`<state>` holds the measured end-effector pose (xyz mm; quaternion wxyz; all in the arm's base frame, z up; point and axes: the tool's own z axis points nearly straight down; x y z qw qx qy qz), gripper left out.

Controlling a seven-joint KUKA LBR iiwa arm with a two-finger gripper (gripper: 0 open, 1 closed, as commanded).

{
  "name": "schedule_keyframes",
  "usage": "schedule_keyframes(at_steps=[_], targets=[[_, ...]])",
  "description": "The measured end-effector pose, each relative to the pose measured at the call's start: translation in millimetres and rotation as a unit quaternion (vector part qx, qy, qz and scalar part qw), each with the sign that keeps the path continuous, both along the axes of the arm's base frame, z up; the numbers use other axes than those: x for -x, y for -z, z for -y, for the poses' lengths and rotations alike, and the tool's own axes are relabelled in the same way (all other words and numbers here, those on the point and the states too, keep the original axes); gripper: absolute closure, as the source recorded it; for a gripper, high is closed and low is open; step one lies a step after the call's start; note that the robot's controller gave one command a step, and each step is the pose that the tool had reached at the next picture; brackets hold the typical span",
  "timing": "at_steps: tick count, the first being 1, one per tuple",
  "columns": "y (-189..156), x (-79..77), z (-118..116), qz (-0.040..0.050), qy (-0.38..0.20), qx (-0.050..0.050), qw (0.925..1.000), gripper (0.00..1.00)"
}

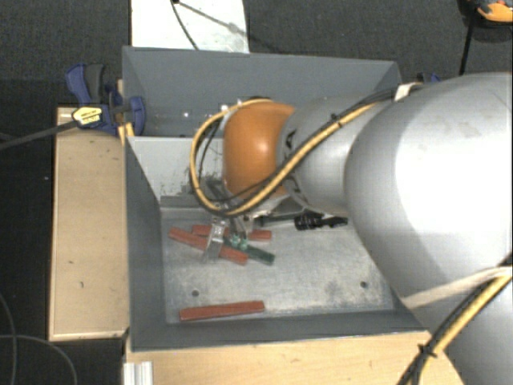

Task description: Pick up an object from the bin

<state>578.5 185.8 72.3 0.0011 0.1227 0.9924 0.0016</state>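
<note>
Red-brown flat sticks (186,236), small heap, middle-left of bin (146,295) floor; green stick (258,254) crossing them. Likely light, stiff, smooth, lying flat. Best taken across narrow width, mid-length. fingers (214,245) down in heap; open or closed, cannot tell. Lone red stick (222,311) well apart, by front wall.

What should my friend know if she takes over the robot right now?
Gripper: low in the bin, down on a small heap of red sticks and a green piece. I can't tell whether it has hold of one.
Lone stick: red, lying flat near the front wall.
Done: the arm has reached the heap.
Left: probably grip one piece and lift it out.
</note>
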Motion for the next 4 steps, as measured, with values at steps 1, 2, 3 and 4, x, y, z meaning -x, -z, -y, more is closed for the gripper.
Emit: schedule_keyframes(at_steps=[1,2,3,4], targets=[[0,0.0,0,0.0,0.0,0.0,1.0,1.0],[-202,46.4,17,-0.0019,-0.001,0.002,1.0,1.0],[-207,46.4,17,0.0003,-0.002,0.001,1.0,1.0],[-196,42.6,26,-0.0006,-0.005,0.001,1.0,1.0]])
